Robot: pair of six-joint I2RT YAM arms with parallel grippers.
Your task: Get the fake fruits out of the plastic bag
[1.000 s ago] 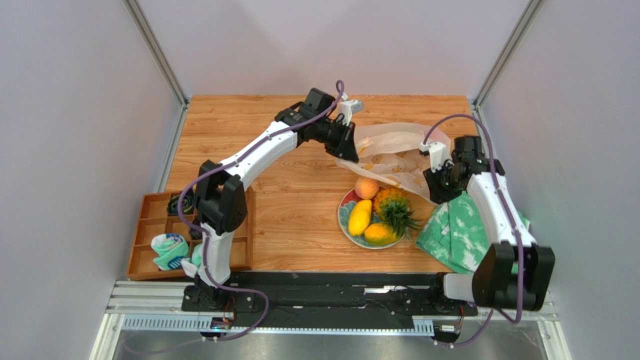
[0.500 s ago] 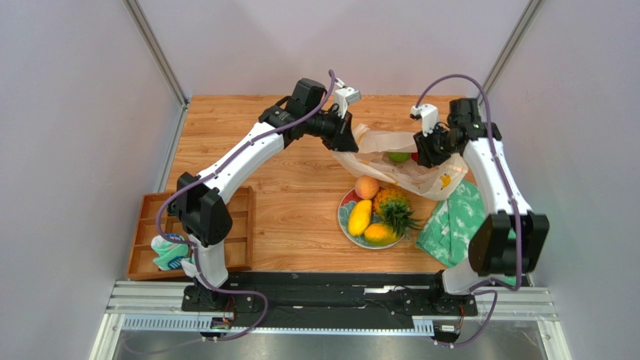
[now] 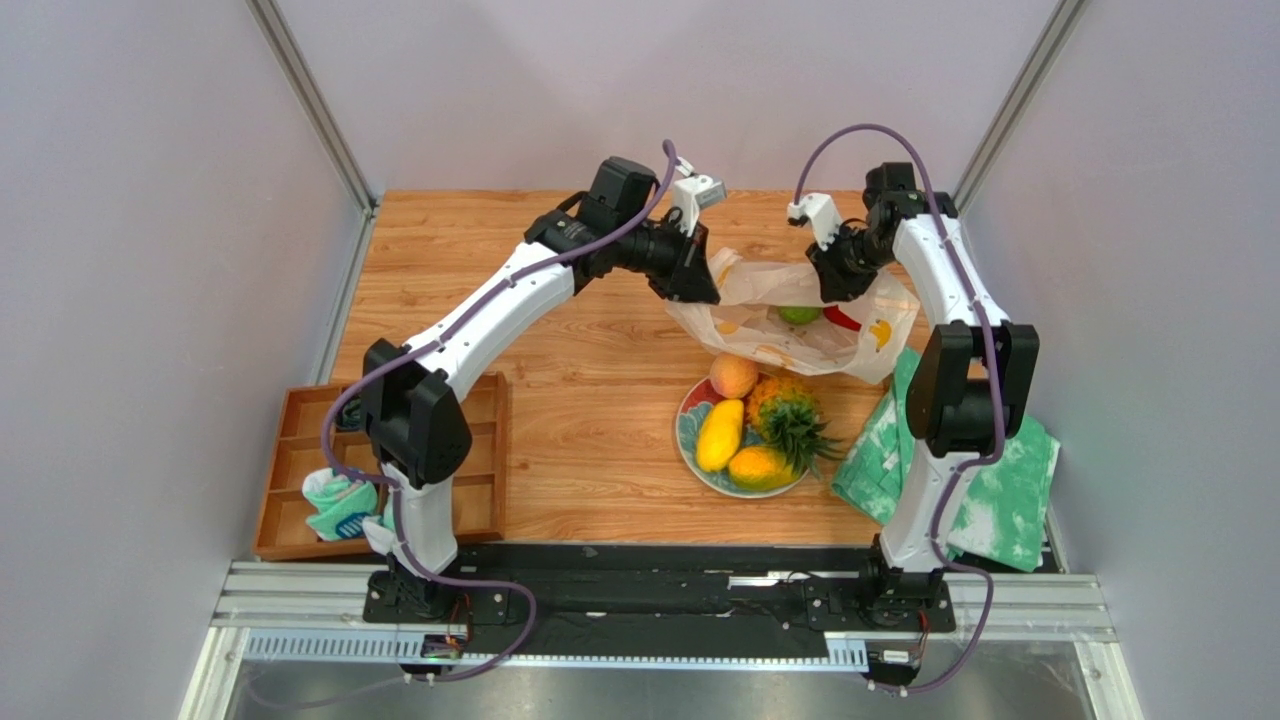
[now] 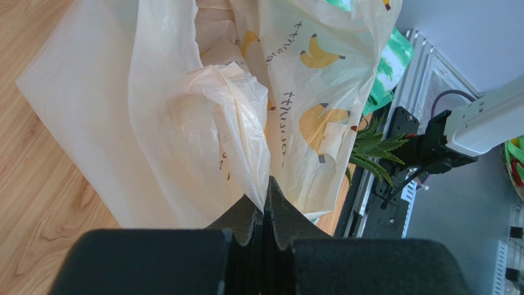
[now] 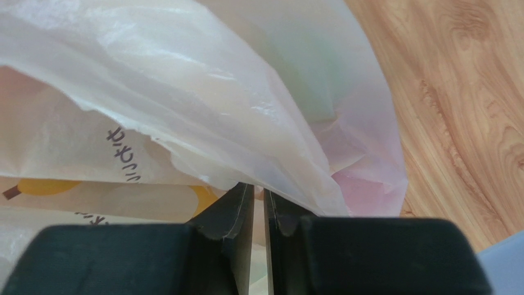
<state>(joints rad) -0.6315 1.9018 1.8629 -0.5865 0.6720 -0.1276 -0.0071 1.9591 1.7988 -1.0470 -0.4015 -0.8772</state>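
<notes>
Pinching the crinkly plastic bag (image 3: 819, 348): left tool (image 4: 266, 189), apparently right tool (image 5: 258, 194).

Wooden table (image 3: 601, 390) carries compartment tray (image 3: 293, 435); plate (image 3: 685, 431); green-and-white cloth (image 3: 992, 495).

**Two fruits in the bag, four on the plate**

The plastic bag (image 3: 751, 308), translucent white and printed with yellow bananas, hangs crumpled over the far right of the worktop (image 3: 601, 390). Its top edges are pinched in the closed jaws of the left gripper (image 4: 265, 209) and right gripper (image 5: 259, 200). A green fruit (image 3: 798, 315) and a red pepper (image 3: 845, 320) show through it. Just nearer, a plate (image 3: 687, 438) carries a peach (image 3: 733, 375), a leafy pineapple (image 3: 784, 413) and two mangoes (image 3: 720, 435).
</notes>
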